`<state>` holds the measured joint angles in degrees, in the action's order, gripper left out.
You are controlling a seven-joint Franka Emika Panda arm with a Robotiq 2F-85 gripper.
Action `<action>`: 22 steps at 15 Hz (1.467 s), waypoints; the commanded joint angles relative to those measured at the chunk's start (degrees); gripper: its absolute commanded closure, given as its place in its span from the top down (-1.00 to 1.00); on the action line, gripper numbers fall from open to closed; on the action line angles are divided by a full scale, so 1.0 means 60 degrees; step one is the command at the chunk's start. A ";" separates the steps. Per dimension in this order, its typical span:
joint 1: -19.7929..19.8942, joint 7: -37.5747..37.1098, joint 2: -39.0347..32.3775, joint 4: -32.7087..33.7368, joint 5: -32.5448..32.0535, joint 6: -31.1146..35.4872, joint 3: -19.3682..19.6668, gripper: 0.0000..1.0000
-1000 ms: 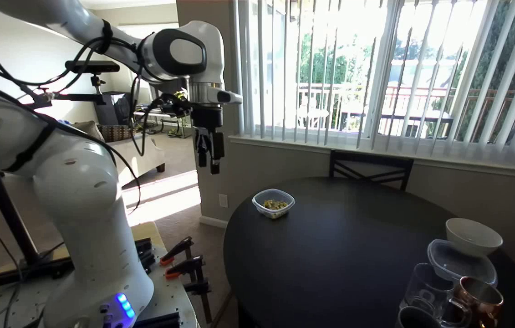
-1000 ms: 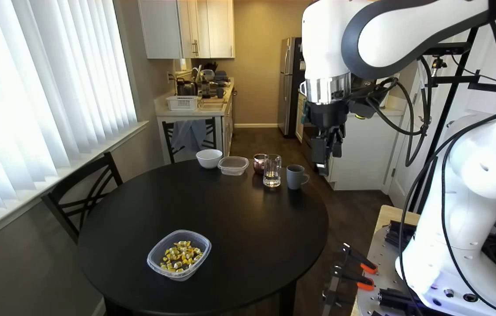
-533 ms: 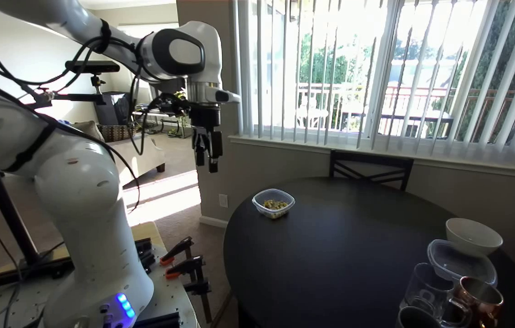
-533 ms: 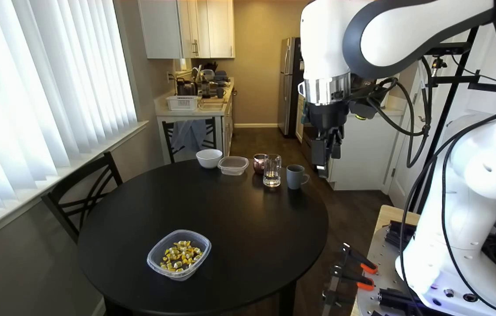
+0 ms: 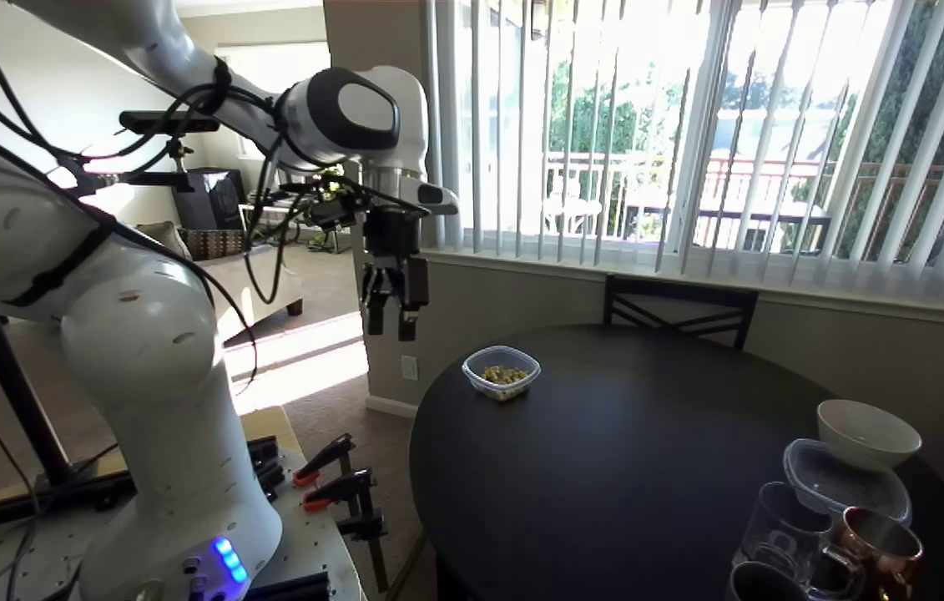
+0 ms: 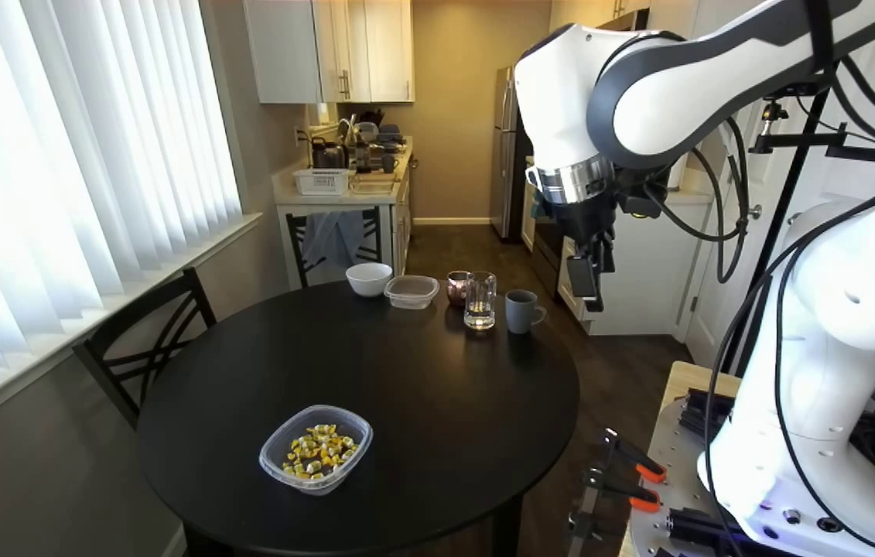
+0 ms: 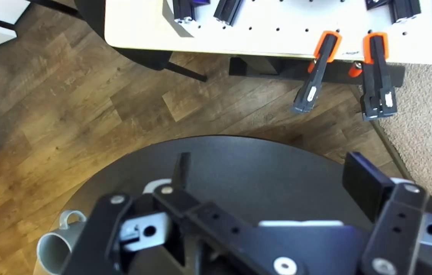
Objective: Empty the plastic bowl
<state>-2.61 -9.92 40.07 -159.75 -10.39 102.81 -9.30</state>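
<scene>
The gripper (image 5: 391,324) hangs in the air, fingers downward, touching nothing; the wrist view shows them spread wide apart with nothing held. The step in hand is judged to be the approach, with grasp and emptying not yet done. The next move appears to call for travel to the plastic bowl (image 5: 490,357), a descent with one finger on either side of its wall, and a measured squeeze; thin plastic may flex, and early tilt could spill the load. In an exterior view the plastic bowl (image 6: 305,422) lies at about eight o'clock from the fingertips; both exterior views show it lower than the gripper and apart from it. It sits upright on the black table (image 6: 422,402) with yellow-and-white pieces (image 6: 321,450) inside. It is not found in the wrist view, where a grey mug (image 7: 72,232) appears at about eight o'clock. Farther out, along the black table's twelve-to-two o'clock edge in an exterior view, stand a white bowl (image 6: 369,282), a second translucent container (image 6: 411,297), a copper mug (image 6: 456,291) and a glass mug (image 6: 480,302). Which vessel is to receive the pieces cannot be determined.
</scene>
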 commanded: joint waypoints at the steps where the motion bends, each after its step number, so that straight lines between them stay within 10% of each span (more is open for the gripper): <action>1: -0.0008 0.0313 -0.0249 0.0013 -0.0332 -0.0460 0.0168 1.00; 22: -0.0066 0.0115 -0.0198 0.0054 -0.0878 -0.0680 0.0246 1.00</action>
<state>-2.61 -9.05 38.92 -159.52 -15.50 98.92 -8.18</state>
